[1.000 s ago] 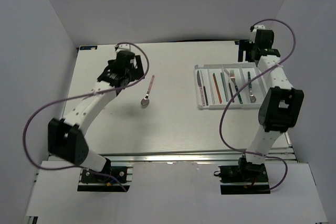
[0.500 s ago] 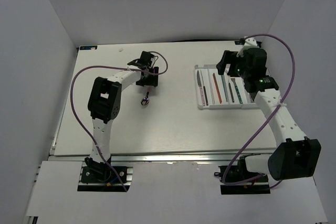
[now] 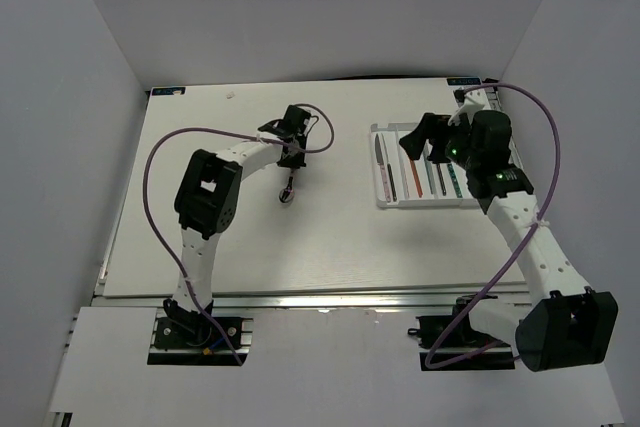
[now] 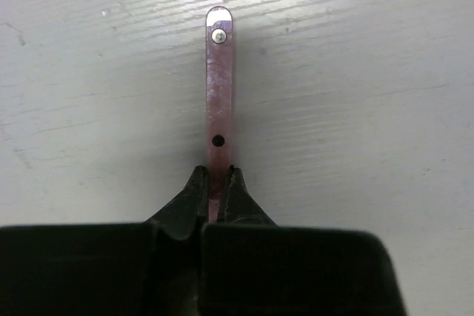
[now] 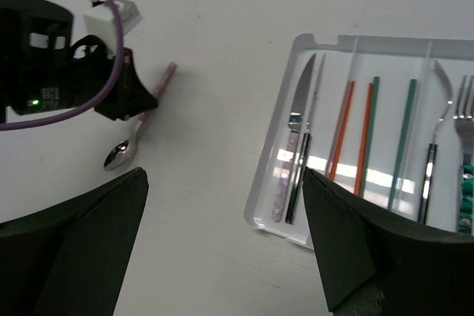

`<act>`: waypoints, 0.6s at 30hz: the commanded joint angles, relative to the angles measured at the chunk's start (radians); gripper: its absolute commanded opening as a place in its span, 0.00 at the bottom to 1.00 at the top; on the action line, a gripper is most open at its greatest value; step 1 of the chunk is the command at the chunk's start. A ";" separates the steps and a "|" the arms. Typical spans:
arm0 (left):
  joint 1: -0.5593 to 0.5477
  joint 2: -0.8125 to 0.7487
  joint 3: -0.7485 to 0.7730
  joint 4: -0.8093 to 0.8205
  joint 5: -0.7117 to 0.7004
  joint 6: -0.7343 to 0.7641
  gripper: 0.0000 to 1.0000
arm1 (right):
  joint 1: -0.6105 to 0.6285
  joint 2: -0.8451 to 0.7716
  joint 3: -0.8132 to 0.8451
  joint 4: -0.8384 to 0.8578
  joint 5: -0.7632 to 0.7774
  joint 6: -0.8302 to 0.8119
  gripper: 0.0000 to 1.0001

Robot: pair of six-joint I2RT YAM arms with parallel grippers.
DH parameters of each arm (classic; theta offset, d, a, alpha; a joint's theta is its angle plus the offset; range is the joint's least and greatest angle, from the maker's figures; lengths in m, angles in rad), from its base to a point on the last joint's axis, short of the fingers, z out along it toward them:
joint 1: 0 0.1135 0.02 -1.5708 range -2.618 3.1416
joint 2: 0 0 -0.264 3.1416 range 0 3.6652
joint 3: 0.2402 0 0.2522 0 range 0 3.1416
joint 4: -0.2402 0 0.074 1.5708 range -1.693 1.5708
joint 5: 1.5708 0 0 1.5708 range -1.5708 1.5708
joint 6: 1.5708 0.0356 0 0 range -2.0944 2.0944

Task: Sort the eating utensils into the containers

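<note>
A pink-handled spoon (image 3: 287, 190) lies left of centre on the white table, bowl toward the near edge. My left gripper (image 3: 292, 154) is shut on its handle (image 4: 220, 86), with the fingertips (image 4: 196, 186) pinching the pink strip about halfway along. The white tray (image 3: 430, 205) at the right holds two knives (image 5: 296, 146), orange chopsticks (image 5: 348, 131), teal-handled pieces (image 5: 406, 138) and a fork (image 5: 463, 109) in its long compartments. My right gripper (image 3: 420, 137) hovers open over the tray's left side, holding nothing.
The left arm's purple cable (image 3: 200, 132) loops over the table's left half. White walls close in the table on three sides. The right wrist view also takes in the spoon bowl (image 5: 122, 155) and the left gripper (image 5: 126, 98).
My left arm swung right to the spoon and its jaws closed on the pink handle. My right arm came forward from the back right corner to hover over the tray, still open.
</note>
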 commanded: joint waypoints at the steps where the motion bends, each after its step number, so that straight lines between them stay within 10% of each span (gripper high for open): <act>1: -0.033 0.013 -0.068 -0.045 0.014 -0.028 0.00 | 0.001 -0.045 -0.092 0.226 -0.183 0.101 0.89; 6: -0.080 -0.166 -0.148 0.039 0.051 -0.088 0.00 | -0.006 -0.059 -0.271 0.572 -0.385 0.345 0.89; 18: -0.105 -0.482 -0.579 0.861 0.861 -0.467 0.00 | -0.009 0.053 -0.452 1.161 -0.598 0.660 0.83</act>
